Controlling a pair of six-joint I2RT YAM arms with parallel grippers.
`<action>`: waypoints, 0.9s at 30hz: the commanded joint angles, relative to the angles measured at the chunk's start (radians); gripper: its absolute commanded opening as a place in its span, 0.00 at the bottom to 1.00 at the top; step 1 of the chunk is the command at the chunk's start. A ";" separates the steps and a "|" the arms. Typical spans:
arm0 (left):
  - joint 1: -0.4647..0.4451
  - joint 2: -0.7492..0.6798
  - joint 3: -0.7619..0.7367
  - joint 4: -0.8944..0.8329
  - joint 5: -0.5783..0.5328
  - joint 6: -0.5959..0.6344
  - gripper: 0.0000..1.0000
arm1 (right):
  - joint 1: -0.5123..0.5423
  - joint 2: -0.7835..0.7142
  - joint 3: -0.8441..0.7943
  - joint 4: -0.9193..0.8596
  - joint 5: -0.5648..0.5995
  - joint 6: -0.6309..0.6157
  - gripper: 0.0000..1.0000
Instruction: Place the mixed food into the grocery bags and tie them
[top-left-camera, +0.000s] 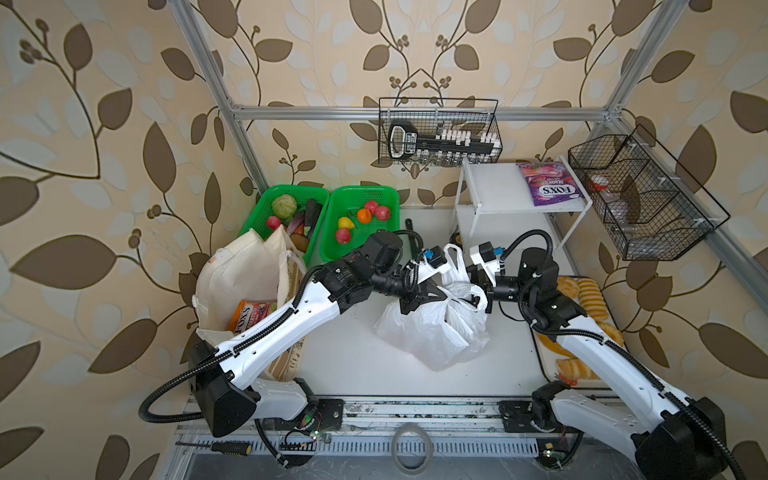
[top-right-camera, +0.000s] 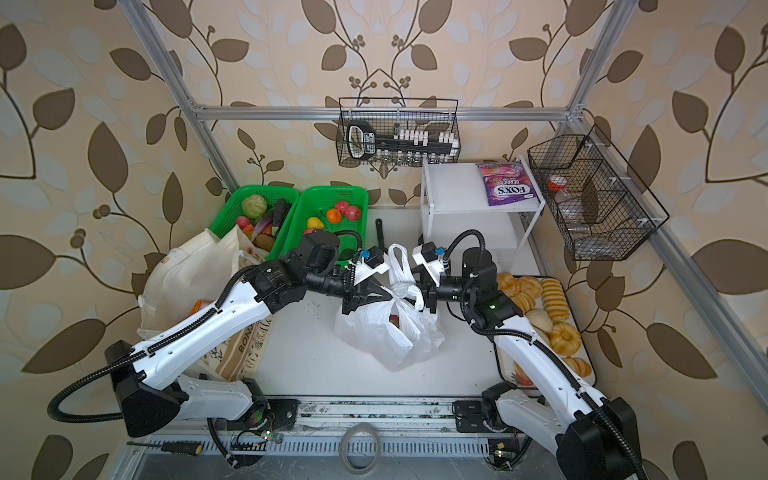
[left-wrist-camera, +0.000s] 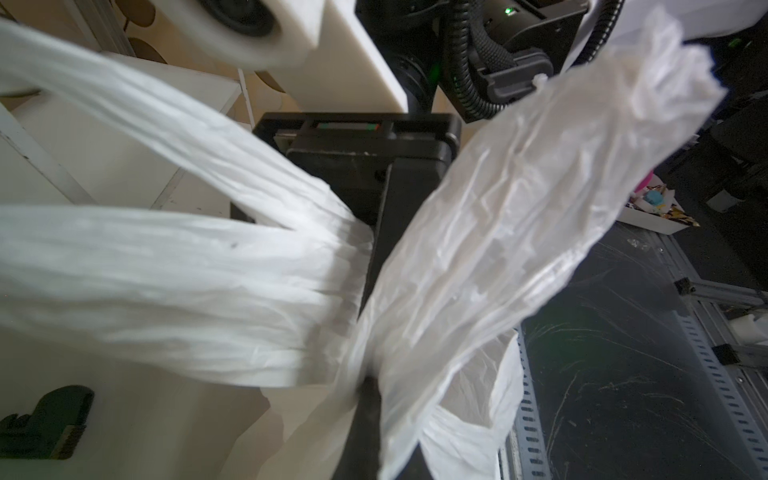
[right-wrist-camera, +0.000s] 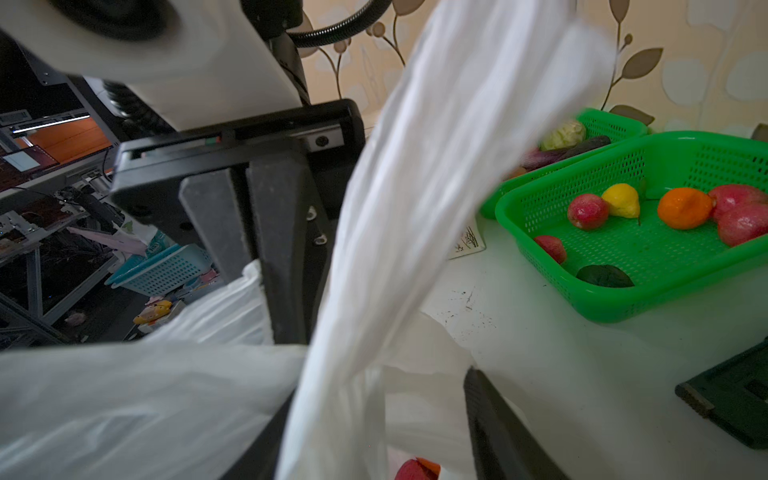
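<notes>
The white plastic bag (top-left-camera: 432, 332) (top-right-camera: 388, 336) sits mid-table with a red fruit (right-wrist-camera: 415, 469) inside. My left gripper (top-left-camera: 440, 293) (top-right-camera: 386, 294) (left-wrist-camera: 368, 388) is shut on bunched handle plastic at the bag's mouth. Facing it, my right gripper (top-left-camera: 480, 286) (top-right-camera: 428, 286) (right-wrist-camera: 374, 419) is open, and a handle strip (right-wrist-camera: 415, 208) runs loosely between its fingers. The cream cloth tote (top-left-camera: 241, 274) (top-right-camera: 187, 270) stands at the left with an orange FOX'S pouch (top-left-camera: 249, 316) inside. Toy fruits (top-left-camera: 363, 216) (right-wrist-camera: 665, 208) lie in a green basket (top-left-camera: 332, 249). A purple packet (top-left-camera: 548, 185) lies on the white shelf (top-left-camera: 490, 187).
A second green basket (top-left-camera: 259, 208) holds vegetables. Bread fills a tray (top-left-camera: 540, 345) under my right arm. Wire baskets hang at the back (top-left-camera: 438, 133) and on the right (top-left-camera: 640, 199). A screwdriver (top-left-camera: 224, 446) and a tape ring (top-left-camera: 411, 449) lie at the front rail.
</notes>
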 joint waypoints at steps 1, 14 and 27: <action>0.022 0.011 0.043 0.027 -0.021 -0.029 0.00 | 0.003 -0.036 -0.011 -0.056 -0.080 -0.055 0.63; 0.033 0.034 0.050 0.051 0.011 -0.097 0.00 | -0.009 -0.131 -0.087 -0.009 0.005 -0.059 0.75; 0.033 0.090 0.103 -0.014 0.126 -0.054 0.00 | 0.019 -0.089 -0.115 0.262 0.061 0.134 0.69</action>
